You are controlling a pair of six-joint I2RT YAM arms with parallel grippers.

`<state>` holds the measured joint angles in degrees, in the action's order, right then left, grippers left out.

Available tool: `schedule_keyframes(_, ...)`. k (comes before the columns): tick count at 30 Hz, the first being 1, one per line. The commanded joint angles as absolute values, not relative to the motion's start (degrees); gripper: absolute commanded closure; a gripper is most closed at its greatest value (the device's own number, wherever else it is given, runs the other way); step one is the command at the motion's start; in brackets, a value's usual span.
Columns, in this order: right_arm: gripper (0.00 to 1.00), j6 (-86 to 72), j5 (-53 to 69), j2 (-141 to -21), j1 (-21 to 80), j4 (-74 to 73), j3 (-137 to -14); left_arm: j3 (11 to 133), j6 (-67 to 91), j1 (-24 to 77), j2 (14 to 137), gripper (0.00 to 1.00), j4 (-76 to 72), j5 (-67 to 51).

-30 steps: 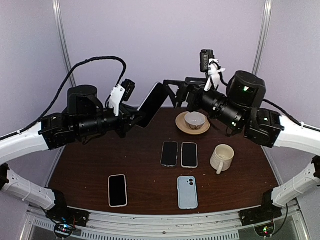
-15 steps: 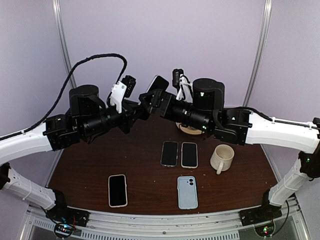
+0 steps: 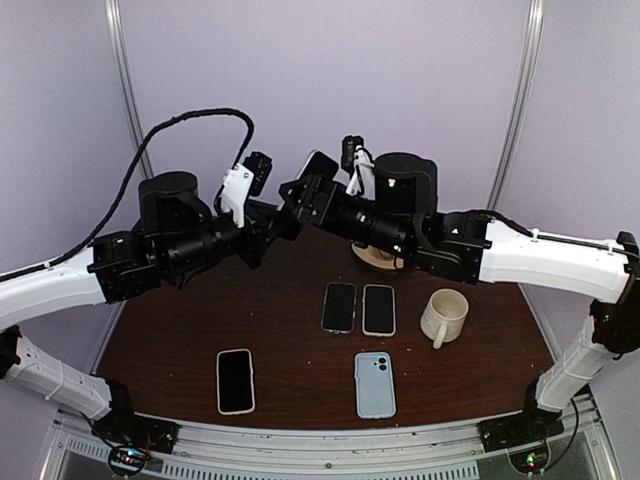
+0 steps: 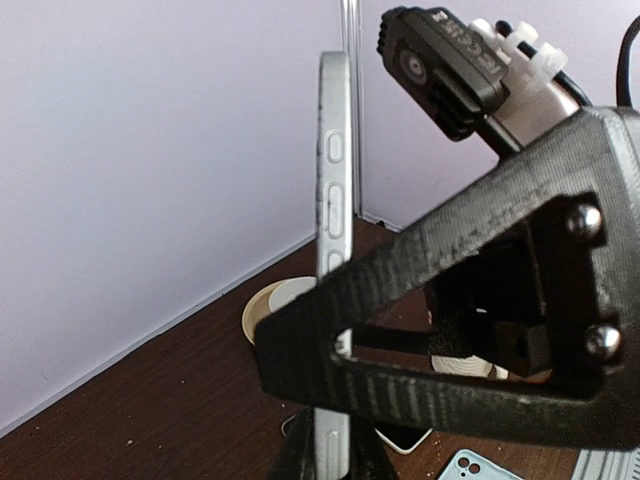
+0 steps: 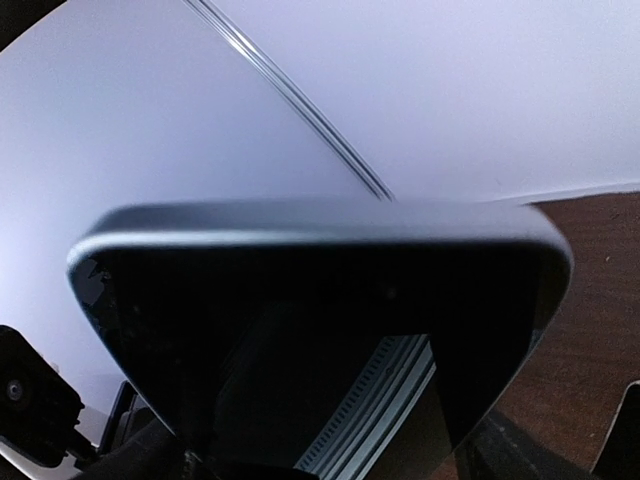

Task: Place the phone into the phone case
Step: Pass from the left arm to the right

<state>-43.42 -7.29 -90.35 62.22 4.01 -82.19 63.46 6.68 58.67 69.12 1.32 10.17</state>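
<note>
Moved: right arm has swung in from the right to the middle, bringing the right pincer [image 3: 305,198] to the raised phone [image 4: 333,180].
Phone: upright in the air over the far side of the table [image 3: 300,330].
Left pincer [image 3: 283,222]: clamped on the phone's lower end.
Right pincer: jaws wide at the phone's upper part; I cannot tell whether they grip.
Handling: likely stiff, slick and glass-faced; best taken by the long edges, clear of the side buttons.
Surface: dark wood; light blue phone case [image 3: 375,385] lies flat near the front edge.
Room: plain lilac walls close behind.
</note>
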Motion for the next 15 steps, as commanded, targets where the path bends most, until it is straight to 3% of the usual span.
schedule_keyframes(1,0.24,-43.4,-9.9,-90.6,61.7,4.7,-84.3,63.0,6.1,59.1,68.6,1.0,-4.4,9.5)
schedule_keyframes(3,0.32,-43.4,-10.3,-90.7,61.7,5.4,-83.9,62.8,6.2,59.2,68.7,1.0,-4.4,9.0)
schedule_keyframes(10,0.81,-42.8,-11.1,-89.5,61.7,4.5,-82.0,60.0,8.1,59.2,68.6,1.0,-4.3,7.4)
schedule_keyframes(11,0.86,-42.5,-11.4,-88.9,61.8,3.8,-81.5,59.6,8.4,59.3,68.5,0.86,-3.8,7.0)
schedule_keyframes(13,0.95,-41.3,-12.3,-86.9,61.7,-0.2,-80.6,58.9,9.3,59.3,68.3,0.45,-2.2,5.8)
schedule_keyframes(15,1.0,-39.6,-14.0,-85.3,61.7,-7.2,-80.3,58.1,10.9,59.3,68.0,0.22,-0.5,4.8)
